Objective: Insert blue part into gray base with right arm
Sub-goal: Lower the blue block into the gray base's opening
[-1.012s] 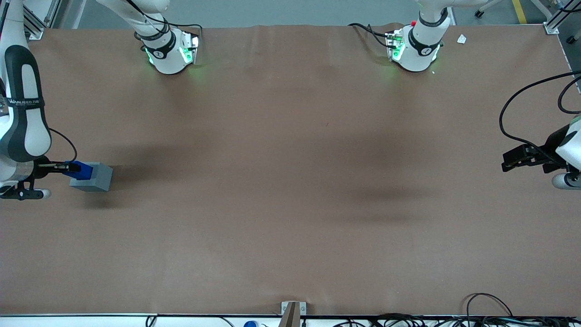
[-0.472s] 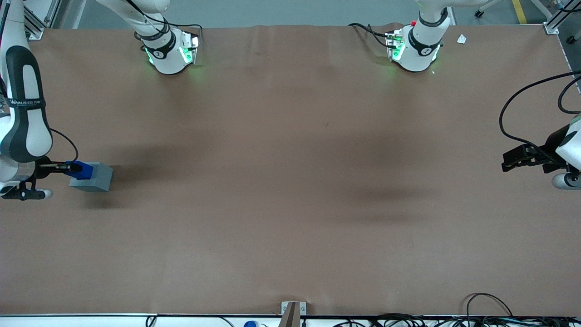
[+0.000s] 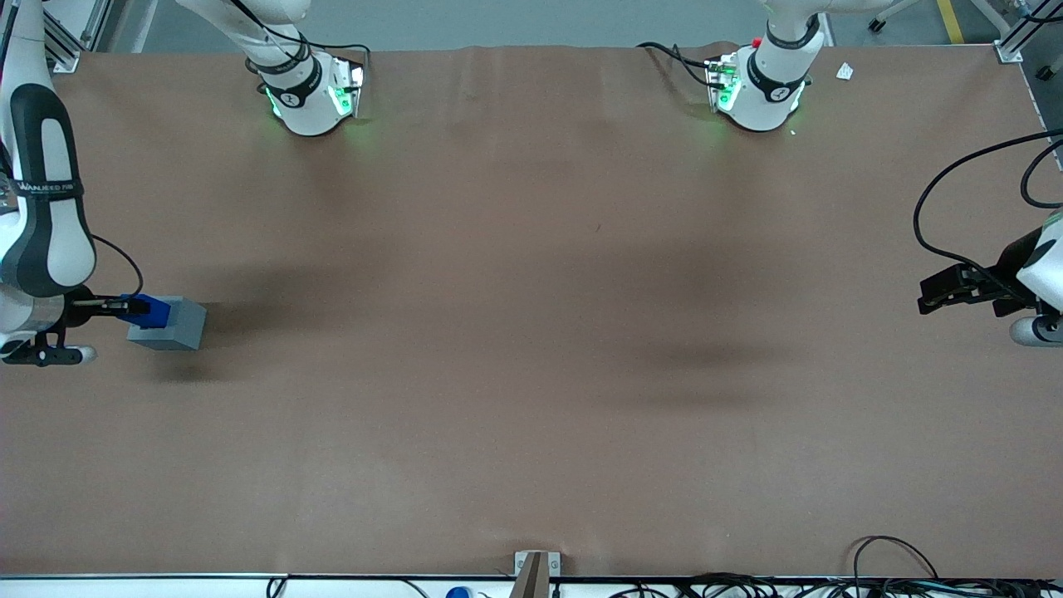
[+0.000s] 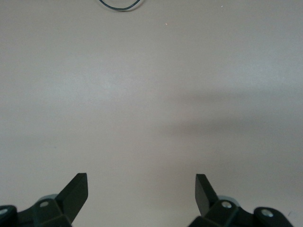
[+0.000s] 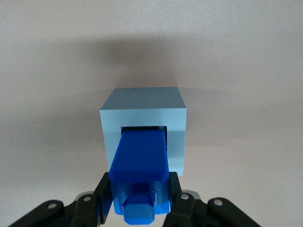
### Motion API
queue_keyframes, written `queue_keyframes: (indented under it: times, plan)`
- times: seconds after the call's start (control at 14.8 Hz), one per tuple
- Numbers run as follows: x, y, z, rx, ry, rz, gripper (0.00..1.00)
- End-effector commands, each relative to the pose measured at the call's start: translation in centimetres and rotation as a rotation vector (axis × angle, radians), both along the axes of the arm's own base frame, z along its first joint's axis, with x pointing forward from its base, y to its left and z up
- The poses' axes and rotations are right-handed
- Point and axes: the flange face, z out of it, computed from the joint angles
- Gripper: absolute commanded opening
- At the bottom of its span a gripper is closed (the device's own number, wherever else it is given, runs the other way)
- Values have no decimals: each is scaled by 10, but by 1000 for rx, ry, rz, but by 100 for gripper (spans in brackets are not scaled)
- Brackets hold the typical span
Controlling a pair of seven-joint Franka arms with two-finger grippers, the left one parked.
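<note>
You had the black two-finger gripper of the white, black-panelled right arm clamped on the small bright-blue plastic block — one finger on each side. The block's end sat in the square recess of the light-gray cube-like base, which hung above the brown table at the working arm's end.

Robotics lab: two bench-mounted arm bases w/ green LEDs, brown-covered table, alu framing, loose cables.
</note>
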Motion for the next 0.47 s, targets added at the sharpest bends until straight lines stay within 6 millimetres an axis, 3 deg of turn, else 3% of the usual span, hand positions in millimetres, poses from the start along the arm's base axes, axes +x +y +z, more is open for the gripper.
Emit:
queue_keyframes:
  times: [0.0,0.4]
  plan:
    - [6,-6,-10,-4,2,2,11]
    - [8,-6,-12,-4,3,0,12]
